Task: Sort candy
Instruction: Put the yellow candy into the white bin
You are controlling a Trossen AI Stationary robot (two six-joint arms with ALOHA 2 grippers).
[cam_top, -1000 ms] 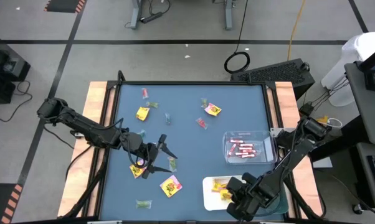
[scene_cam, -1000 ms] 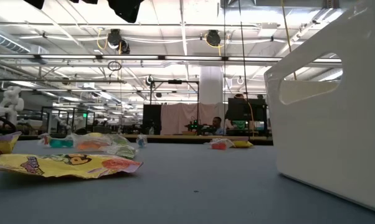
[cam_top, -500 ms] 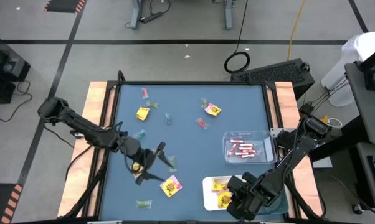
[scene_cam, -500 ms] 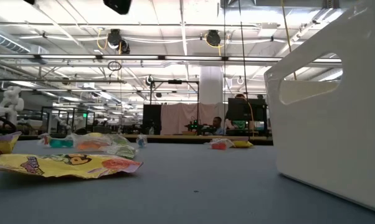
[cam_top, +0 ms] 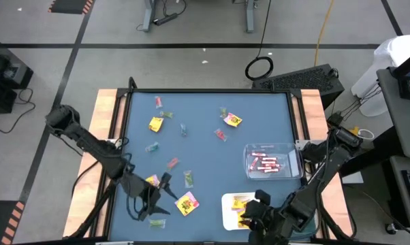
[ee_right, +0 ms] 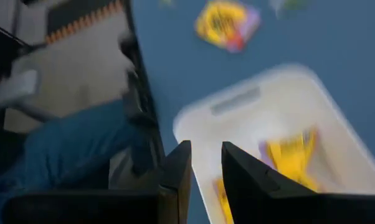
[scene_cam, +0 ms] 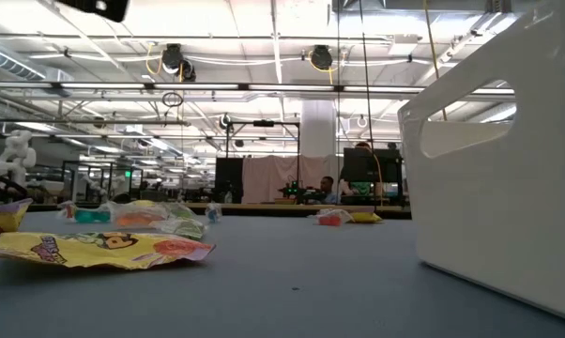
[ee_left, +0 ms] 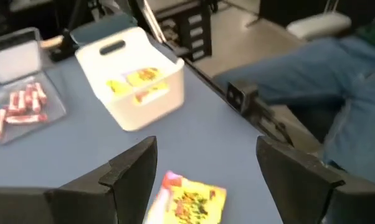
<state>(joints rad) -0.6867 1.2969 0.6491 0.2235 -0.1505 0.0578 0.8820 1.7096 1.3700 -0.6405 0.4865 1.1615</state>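
Near the desk's [cam_top: 205, 153] front edge, left of middle, the left gripper [ee_left: 206, 143] hovers with its claw spread wide and empty, just above a yellow packet [cam_top: 186, 203]. Four yellow packets lie loose on the desk; about six small green pieces [cam_top: 166, 113] and three pink-red sticks [cam_top: 157, 102] are scattered around them. At the front right corner the right gripper [ee_right: 206, 148] hangs over the white tray [cam_top: 227, 211], its claw slightly parted and pinching nothing; two yellow packets lie inside. One clear tray [cam_top: 295, 163] by the right edge holds several red sticks, too crowded to count.
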